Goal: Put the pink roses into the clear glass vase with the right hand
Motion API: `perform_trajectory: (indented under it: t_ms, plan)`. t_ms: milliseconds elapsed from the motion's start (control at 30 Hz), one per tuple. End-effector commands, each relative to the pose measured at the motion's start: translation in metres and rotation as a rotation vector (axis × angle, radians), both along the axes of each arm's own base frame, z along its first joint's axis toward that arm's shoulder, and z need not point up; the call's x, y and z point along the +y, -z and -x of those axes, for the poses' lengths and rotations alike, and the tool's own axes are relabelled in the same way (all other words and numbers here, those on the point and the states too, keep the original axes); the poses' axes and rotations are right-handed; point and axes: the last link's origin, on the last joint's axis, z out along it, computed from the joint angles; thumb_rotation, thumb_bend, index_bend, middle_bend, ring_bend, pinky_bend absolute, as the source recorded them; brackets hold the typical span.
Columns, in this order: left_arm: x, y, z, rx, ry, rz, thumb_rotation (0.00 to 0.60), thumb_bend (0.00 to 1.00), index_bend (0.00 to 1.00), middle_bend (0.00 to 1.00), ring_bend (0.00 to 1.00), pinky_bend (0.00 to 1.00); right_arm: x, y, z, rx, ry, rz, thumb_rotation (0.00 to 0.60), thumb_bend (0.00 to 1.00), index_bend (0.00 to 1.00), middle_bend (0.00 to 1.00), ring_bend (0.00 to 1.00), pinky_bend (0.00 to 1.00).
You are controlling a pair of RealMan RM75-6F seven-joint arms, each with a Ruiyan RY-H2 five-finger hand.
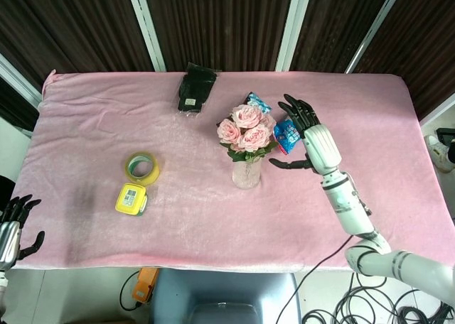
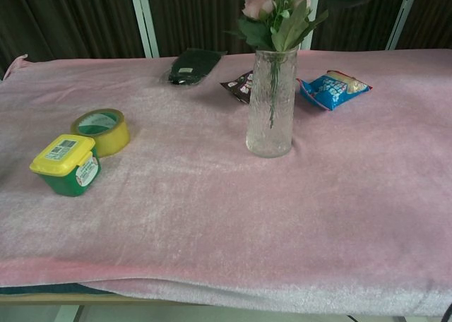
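Task status: the pink roses (image 1: 246,128) stand in the clear glass vase (image 2: 270,103), stems down inside the glass, blooms and leaves above the rim. Judged from this, the placement itself is complete.
Remaining: only clearing the right arm from the work area appears left; the bouquet leans slightly but seems settled.
Vase location: upright on the pink tablecloth (image 1: 398,168), near the table's centre, slightly closer to the near edge than the far edge.
Right hand (image 1: 311,131): fingers spread, holding nothing, thumb pointing toward the vase.
Roses relative to right hand: just beside it, on its left in the head view, apart, no contact visible.
Left hand (image 1: 13,224): off the table at its near left corner, fingers spread, empty.
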Motion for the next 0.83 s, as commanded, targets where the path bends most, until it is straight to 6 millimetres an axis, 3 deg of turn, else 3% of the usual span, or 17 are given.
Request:
perform_trajectory:
  t_ms: [33,167,333,533,833]
  plan:
    - [0.000,0.001,0.000,0.004,0.001,0.001,0.600,0.39,0.19,0.09,0.04,0.30,0.056,-0.026,0.041,0.218,0.052,0.056,0.600,0.09,0.00,0.00,0.00,0.07]
    - [0.001,0.003,-0.001,0.009,0.005,0.012,0.600,0.39,0.19,0.09,0.04,0.30,0.106,-0.042,0.081,0.437,0.239,0.141,0.600,0.05,0.00,0.00,0.00,0.07]
    - [0.001,0.007,-0.004,0.021,0.013,0.025,0.600,0.39,0.19,0.09,0.04,0.30,0.143,-0.042,0.129,0.460,0.530,0.080,0.600,0.05,0.00,0.00,0.00,0.07]
    - [0.003,0.012,-0.006,0.039,0.017,0.029,0.600,0.39,0.19,0.09,0.04,0.30,0.142,-0.032,0.164,0.409,0.674,0.012,0.600,0.05,0.00,0.00,0.00,0.09]
    - [0.006,0.017,-0.007,0.055,0.020,0.036,0.600,0.39,0.19,0.09,0.04,0.30,0.131,-0.022,0.172,0.398,0.644,0.018,0.600,0.05,0.00,0.00,0.00,0.10]
